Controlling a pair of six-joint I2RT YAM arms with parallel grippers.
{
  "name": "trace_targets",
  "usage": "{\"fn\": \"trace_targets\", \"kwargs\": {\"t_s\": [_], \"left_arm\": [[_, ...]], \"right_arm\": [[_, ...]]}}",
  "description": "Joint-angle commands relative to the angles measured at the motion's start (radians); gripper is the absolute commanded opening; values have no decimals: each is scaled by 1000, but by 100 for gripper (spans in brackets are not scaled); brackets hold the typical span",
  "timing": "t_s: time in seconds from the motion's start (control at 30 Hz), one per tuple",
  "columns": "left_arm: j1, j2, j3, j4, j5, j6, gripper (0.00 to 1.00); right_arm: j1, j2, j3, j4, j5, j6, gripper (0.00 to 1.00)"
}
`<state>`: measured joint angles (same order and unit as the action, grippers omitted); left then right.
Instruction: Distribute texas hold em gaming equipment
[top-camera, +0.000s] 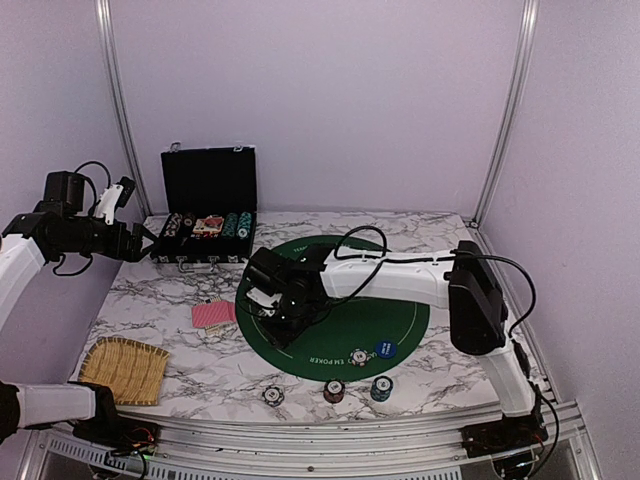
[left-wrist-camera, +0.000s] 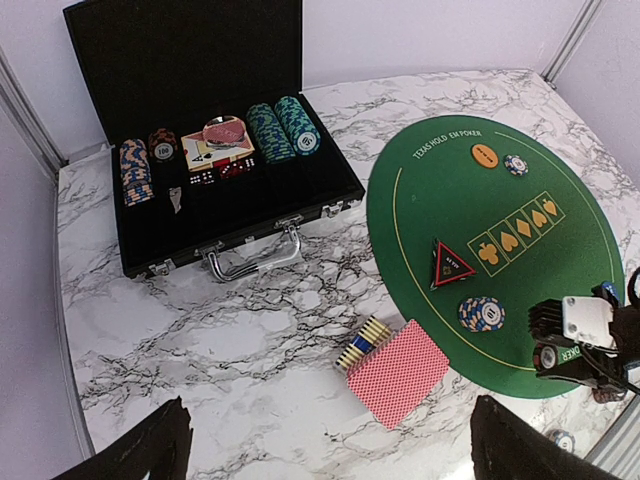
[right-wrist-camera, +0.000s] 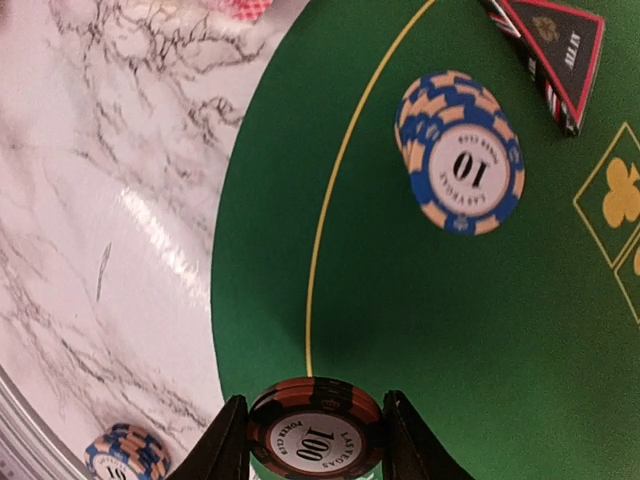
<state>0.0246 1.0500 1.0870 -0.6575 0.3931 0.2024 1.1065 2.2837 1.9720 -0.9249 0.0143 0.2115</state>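
Up front — three chip stacks (top-camera: 333, 390)

Triangular marker (right-wrist-camera: 555, 50) clipped at top edge, red-backed cards (right-wrist-camera: 245, 7) a blurred sliver, 100 chip (right-wrist-camera: 315, 435) and lower-left chip stack (right-wrist-camera: 125, 455) (both) cut by bottom edge.

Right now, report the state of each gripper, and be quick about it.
Left gripper: jaws open, holding nothing.
Right gripper: jaws closed on a poker chip marked 100.
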Motion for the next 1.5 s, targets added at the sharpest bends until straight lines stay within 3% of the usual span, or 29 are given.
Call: {"fn": "trace_targets", "kwargs": {"t_s": [0.0,0.57,0.9,1.07,1.27,1.47], "left_arm": [[3,-22,18,-22,11,9,99],[3,-17,14,-21,19,14,99],[3,-18,13,-21,24,12,99],[4,-21,14,-22,23,10,99],[3,-23,17,-22,25,11,99],[3,-18,23,-22,26,10,99]], "right_arm": [[-36,84,128,8,-5,-31,17],[-84,188,186,55,-58,-17,20],[-87,177,184,48,-42,-16,59],[-88,125,171,40,-22,-15,63],[-87,-13,48,50,-25,2,63],[-44,-210,-232,69,-44,21,63]]}}
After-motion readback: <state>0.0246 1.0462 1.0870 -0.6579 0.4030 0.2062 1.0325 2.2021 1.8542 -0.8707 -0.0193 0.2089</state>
